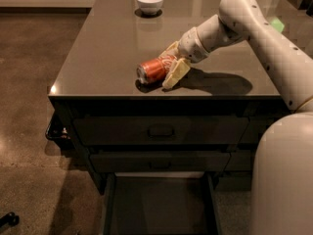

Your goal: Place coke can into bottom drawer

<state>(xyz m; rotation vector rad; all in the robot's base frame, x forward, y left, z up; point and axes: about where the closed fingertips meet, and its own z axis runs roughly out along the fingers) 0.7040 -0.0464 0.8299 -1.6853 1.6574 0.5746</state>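
The coke can [152, 70] lies on its side, red-orange with a silver end facing left, near the front edge of the dark cabinet top [112, 43]. My gripper [172, 62] reaches in from the right and is still closing on the can's right end. One pale finger [176, 74] is in front of the can and the other is behind it. A shadow lies under the can, which rests on the top. The bottom drawer [159, 207] is pulled open below, at the cabinet's foot, and its flat dark bottom shows.
A white bowl [149, 2] stands at the back of the cabinet top. Two shut handled drawer fronts [160, 130] sit above the open drawer. My white arm and body [283, 170] fill the right side. Brown floor [29, 106] lies to the left.
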